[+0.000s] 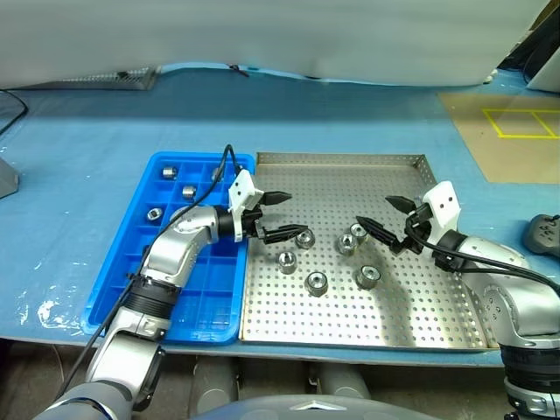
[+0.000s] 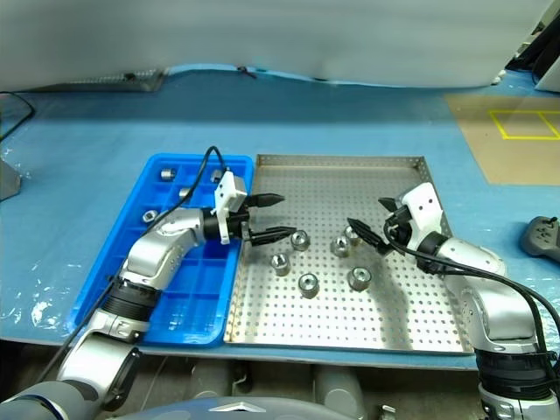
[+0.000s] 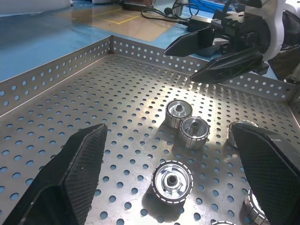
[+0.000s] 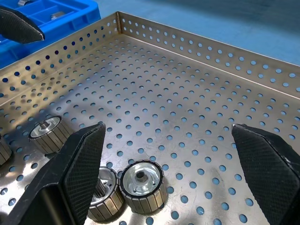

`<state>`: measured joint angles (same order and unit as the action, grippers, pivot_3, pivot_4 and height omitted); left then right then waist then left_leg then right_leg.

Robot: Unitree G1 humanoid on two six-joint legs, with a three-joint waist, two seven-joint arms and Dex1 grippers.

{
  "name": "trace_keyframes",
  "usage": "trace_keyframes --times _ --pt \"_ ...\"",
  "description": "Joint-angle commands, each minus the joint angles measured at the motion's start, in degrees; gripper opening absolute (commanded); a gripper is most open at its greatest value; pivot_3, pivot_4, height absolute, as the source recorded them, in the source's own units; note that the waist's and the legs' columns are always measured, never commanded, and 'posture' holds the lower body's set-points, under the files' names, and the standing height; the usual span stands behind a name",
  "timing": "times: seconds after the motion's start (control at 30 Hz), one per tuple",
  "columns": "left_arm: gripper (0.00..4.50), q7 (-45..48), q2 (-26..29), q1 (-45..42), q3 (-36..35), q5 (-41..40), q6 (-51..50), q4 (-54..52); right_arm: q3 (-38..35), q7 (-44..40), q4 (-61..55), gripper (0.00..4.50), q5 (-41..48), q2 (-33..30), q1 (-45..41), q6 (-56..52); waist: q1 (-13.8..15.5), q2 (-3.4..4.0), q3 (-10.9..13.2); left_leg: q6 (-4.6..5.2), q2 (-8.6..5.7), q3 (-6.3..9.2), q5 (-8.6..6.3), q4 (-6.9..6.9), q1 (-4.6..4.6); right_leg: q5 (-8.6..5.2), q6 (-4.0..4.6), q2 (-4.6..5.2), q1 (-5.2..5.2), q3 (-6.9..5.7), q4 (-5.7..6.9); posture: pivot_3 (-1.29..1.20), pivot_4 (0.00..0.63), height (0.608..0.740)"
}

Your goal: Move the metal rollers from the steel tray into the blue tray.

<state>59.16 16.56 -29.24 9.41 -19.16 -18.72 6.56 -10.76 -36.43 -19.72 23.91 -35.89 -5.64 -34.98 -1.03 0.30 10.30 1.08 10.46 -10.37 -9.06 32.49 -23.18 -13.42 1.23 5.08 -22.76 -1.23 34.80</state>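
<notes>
The steel tray [image 1: 411,311] holds several metal rollers; one roller [image 1: 305,238] lies right by the lower finger of my left gripper [image 1: 291,214]. That gripper reaches over the tray's left edge, open and empty. Two rollers [image 1: 358,232] sit side by side just below my right gripper [image 1: 376,212], which hovers open and empty over the tray's right half. In the left wrist view, a roller [image 3: 172,180] lies between the fingers [image 3: 70,178] and a pair [image 3: 194,132] lies further on. The blue tray [image 1: 214,319], left of the steel tray, has rollers [image 1: 189,191] in its far compartments.
Both trays sit on a blue-covered table. A black cable [image 1: 229,162] from my left arm arcs over the blue tray. A brown board with yellow lines [image 1: 516,131] lies far right, and a dark controller [image 1: 544,234] rests at the right edge.
</notes>
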Motion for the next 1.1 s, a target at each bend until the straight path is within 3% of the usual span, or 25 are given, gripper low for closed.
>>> trace_keyframes --times 0.03,0.37,0.77,1.1 --pt "4.49 1.0 0.5 -1.4 0.1 -1.0 -0.4 -1.7 -0.6 -0.1 -1.1 4.5 0.1 -0.4 -0.5 1.3 0.0 0.0 0.0 0.0 0.0 0.0 0.0 0.0 0.0 0.0 0.0 0.0 0.0 0.0 0.0 -0.36 0.15 0.74" --pt "4.49 2.4 1.3 -2.3 0.3 -1.7 -2.8 -2.9 -0.5 -0.2 -1.2 4.5 -0.3 -0.4 -0.4 1.2 0.0 0.0 0.0 0.04 0.0 0.0 0.02 0.02 0.0 0.0 0.0 0.0 0.01 0.0 0.01 -0.36 0.15 0.74" --pt "4.49 13.2 11.1 -8.9 12.5 3.8 -9.2 -5.4 -0.3 0.0 -1.1 4.5 -0.9 -0.5 -0.3 1.3 0.1 0.03 0.0 -0.07 -0.01 -0.02 -0.04 0.03 0.02 0.0 0.0 0.01 0.03 0.01 0.04 -0.37 0.15 0.74" --pt "4.49 17.5 9.8 -15.2 21.2 11.3 -7.6 3.0 -0.3 0.3 -1.7 4.5 -1.4 -0.5 0.1 1.2 -0.1 0.08 0.0 0.03 0.0 -0.02 0.02 0.06 0.04 0.01 0.01 0.0 0.05 0.03 0.06 -0.38 0.15 0.74"
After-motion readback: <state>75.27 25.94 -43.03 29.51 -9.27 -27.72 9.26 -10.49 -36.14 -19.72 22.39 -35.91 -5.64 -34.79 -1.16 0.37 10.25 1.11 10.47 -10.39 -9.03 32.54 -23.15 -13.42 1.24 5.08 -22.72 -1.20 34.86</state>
